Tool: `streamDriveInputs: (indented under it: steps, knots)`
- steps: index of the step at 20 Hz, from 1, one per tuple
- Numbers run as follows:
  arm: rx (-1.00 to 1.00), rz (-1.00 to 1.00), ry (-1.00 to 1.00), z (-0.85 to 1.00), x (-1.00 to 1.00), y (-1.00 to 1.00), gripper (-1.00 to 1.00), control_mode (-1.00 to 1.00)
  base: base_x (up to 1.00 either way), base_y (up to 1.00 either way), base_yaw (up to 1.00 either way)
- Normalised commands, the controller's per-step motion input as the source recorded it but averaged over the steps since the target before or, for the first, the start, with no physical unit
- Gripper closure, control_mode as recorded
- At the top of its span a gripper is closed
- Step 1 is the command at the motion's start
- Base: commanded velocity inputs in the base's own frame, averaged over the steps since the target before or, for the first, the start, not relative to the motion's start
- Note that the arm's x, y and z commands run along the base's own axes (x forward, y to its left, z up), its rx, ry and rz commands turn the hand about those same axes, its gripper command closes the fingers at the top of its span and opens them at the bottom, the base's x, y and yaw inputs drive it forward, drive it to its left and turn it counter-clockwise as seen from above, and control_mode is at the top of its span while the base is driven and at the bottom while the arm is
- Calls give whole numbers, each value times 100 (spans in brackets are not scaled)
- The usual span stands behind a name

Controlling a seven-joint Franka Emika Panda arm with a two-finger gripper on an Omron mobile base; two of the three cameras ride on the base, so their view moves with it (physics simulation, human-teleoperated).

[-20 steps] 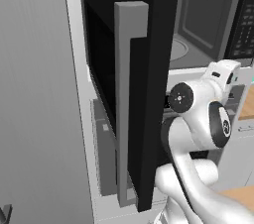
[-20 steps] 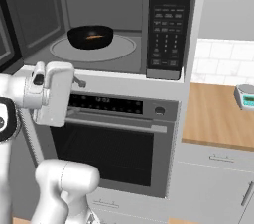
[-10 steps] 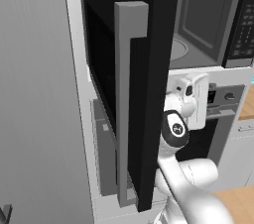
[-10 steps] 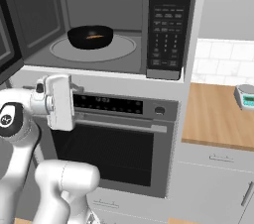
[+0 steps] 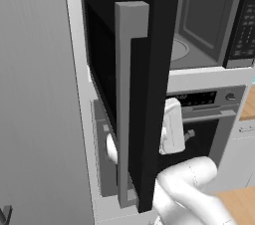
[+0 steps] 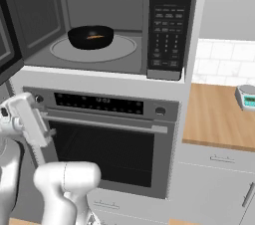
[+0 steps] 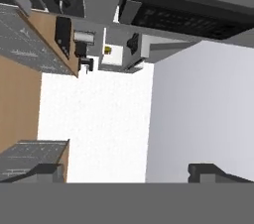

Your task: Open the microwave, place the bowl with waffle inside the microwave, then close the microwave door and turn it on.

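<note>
Over the last second the arm has dropped from the microwave (image 6: 99, 25) mouth down to oven (image 6: 107, 144) height, its hand swinging low and left beside the open door (image 5: 132, 94). The bowl (image 6: 90, 36) sits on the turntable inside, waffle in it, so the placing looks done and the arm seems to be clearing out to shut the door next (that and the keypad (image 6: 167, 35) remain).

The gripper (image 7: 131, 171) is empty, its fingers spread wide in the hand view, which looks off across the floor and far counters, not at the microwave.

The right base view shows the bowl and the keypad face-on; the left base view shows the door's tall grey handle (image 5: 128, 99) and how far out the door stands.
</note>
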Motion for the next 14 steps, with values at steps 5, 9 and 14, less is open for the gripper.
streamDriveInputs:
  steps: [5, 9, 14]
  knots:
    - [-27, 0, -29, -9, -97, 63, -100, -100, 0, 0, 0]
    - [-28, 0, -22, 0, -75, 57, 100, -100, 0, 0, 0]
    - [-31, 0, -7, 8, -48, 65, 100, -100, 0, 0, 0]
